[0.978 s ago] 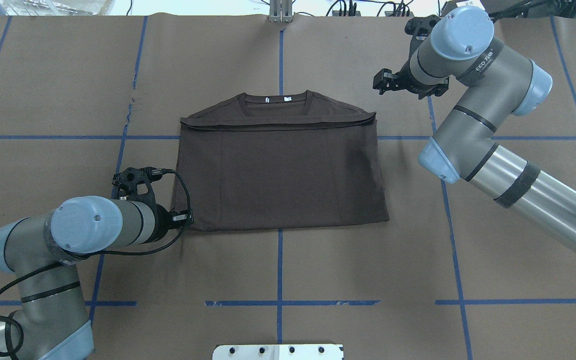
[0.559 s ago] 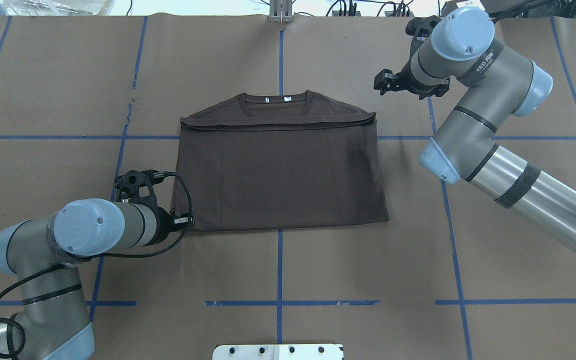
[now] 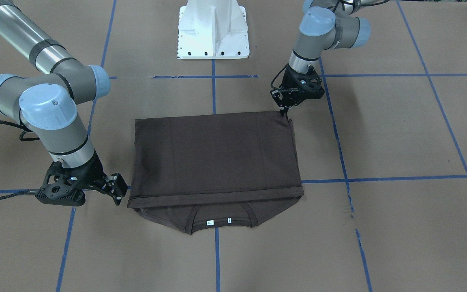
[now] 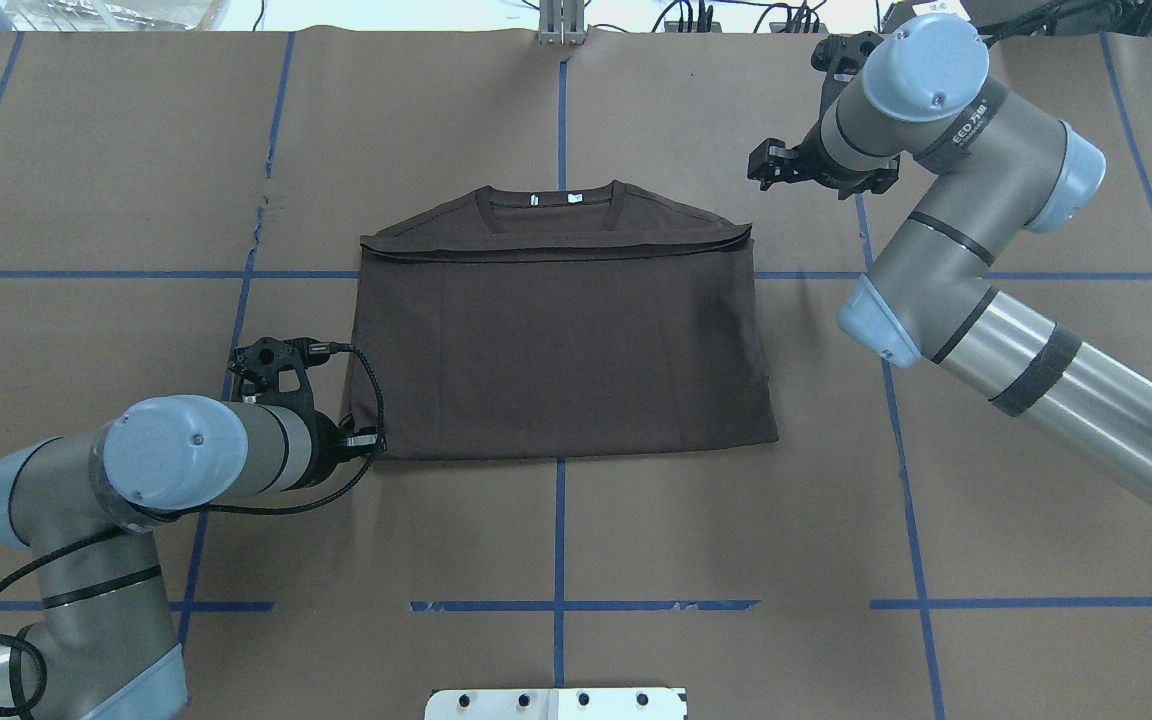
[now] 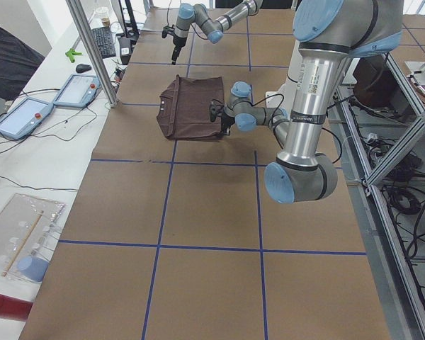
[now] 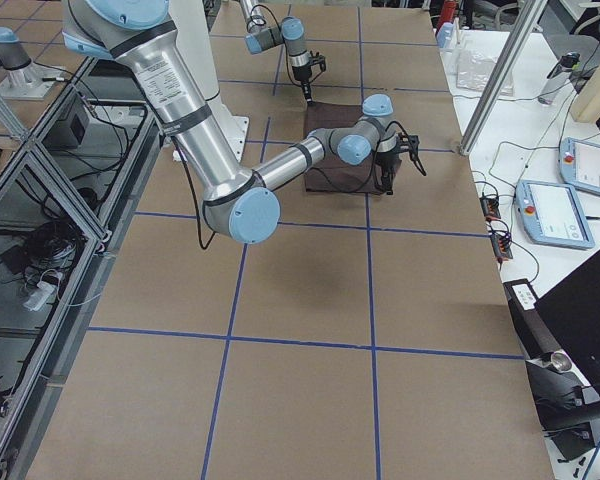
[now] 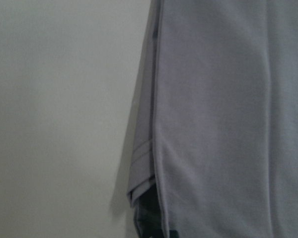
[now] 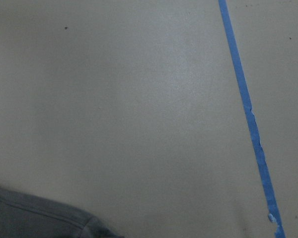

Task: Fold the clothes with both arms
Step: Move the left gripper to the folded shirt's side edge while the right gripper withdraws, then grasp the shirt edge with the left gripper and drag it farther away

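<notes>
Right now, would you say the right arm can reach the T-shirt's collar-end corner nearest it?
Probably yes: the right gripper hangs just beside that corner of the T-shirt, with only bare brown paper between them.

1. T-shirt (image 4: 561, 350): dk brown, flat on desk (image 4: 136, 150), folded to rough rectangle. Lower half is laid up over chest, its edge just short of ribbed collar (image 4: 496, 212). Collar + 2 white labels (image 4: 576, 199) on far side.
2. L arm (image 4: 176, 455): bent, low over desk. L end effector (image 3: 285, 110) at shirt's near-L corner, tips at fabric edge; grip unclear.
3. R arm (image 4: 946, 150): R end effector (image 4: 764, 166) w/ fingers apart, near shirt's far-R corner, not touching.
</notes>
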